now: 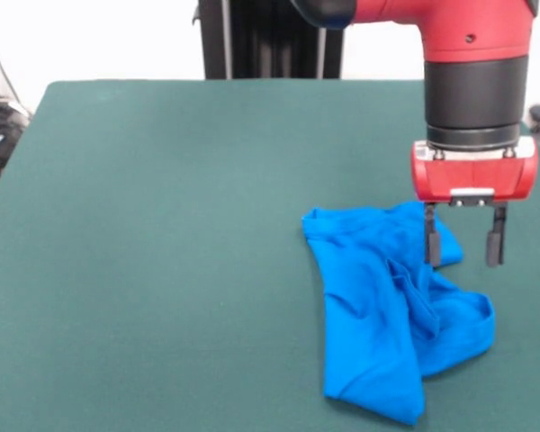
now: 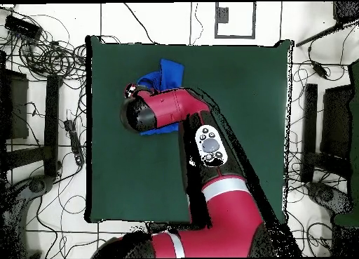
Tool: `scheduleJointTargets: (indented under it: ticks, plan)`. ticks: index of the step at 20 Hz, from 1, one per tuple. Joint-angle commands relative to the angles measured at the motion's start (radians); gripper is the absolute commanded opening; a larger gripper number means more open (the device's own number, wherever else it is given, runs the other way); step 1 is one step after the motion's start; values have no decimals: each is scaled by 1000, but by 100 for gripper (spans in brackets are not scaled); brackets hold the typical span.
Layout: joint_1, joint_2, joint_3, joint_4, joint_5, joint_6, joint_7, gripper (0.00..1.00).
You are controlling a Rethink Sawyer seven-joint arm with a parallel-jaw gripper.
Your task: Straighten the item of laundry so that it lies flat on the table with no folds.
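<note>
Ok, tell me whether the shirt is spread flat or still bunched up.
Bunched. The blue T-shirt lies folded over itself in ridges on the green table; its print is hidden. The open gripper hangs at its edge.

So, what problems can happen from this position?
The T-shirt lies bunched in folds, so the open gripper, hanging at its edge, might pinch several layers together and drag the folds along. The shirt also sits near the table edge in the overhead view; a pull that way could slide it off.

Front camera low across table (image 1: 162,270), close, facing arm (image 1: 477,81). Overhead camera high, straight down, whole table (image 2: 238,116) plus floor. Both share table, arm (image 2: 175,105).
</note>
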Motion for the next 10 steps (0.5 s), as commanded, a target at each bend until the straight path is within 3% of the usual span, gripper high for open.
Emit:
scheduleJointTargets:
  ticks: [1, 10]
  plan:
    - [20, 53, 90, 53, -33, 130, -150, 100]
    - [2, 69, 123, 42, -70, 137, -218, 100]
